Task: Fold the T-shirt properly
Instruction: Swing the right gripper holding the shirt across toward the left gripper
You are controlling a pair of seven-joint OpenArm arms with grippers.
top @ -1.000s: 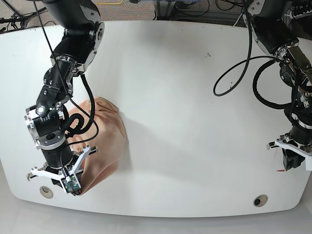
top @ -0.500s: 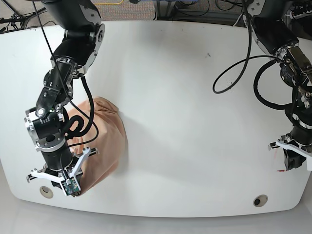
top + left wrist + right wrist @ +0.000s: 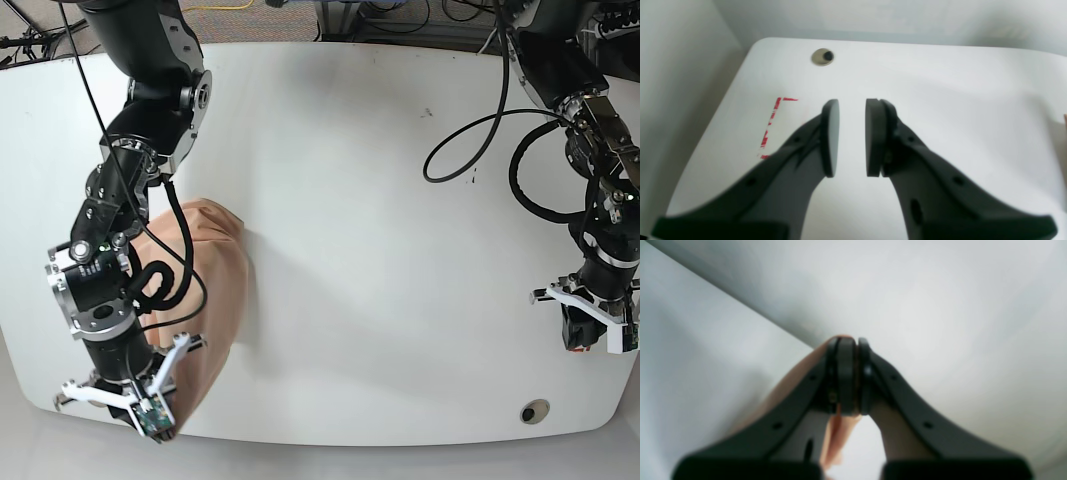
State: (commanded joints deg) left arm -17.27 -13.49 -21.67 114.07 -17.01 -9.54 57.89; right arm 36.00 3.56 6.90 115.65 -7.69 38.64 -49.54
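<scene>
The T-shirt (image 3: 215,290) is a bunched peach-pink heap at the table's left side, partly hidden by the arm above it. My right gripper (image 3: 158,425) hangs at the table's front-left edge, shut on a fold of the T-shirt (image 3: 836,436). In the right wrist view the jaws (image 3: 846,373) are pressed together with peach cloth trailing below them. My left gripper (image 3: 588,338) hovers over the table's right side, far from the shirt. In the left wrist view it (image 3: 851,133) stands open with nothing between its pads (image 3: 830,136).
The white table (image 3: 380,200) has a round hole (image 3: 533,412) near its front right corner. Red tape marks (image 3: 771,123) lie just below the left gripper. Black cables (image 3: 480,130) loop above the table's back right.
My right gripper has drawn toward the table's front edge, dragging the T-shirt's near part with it. My left arm has shifted slightly inward to the left.
</scene>
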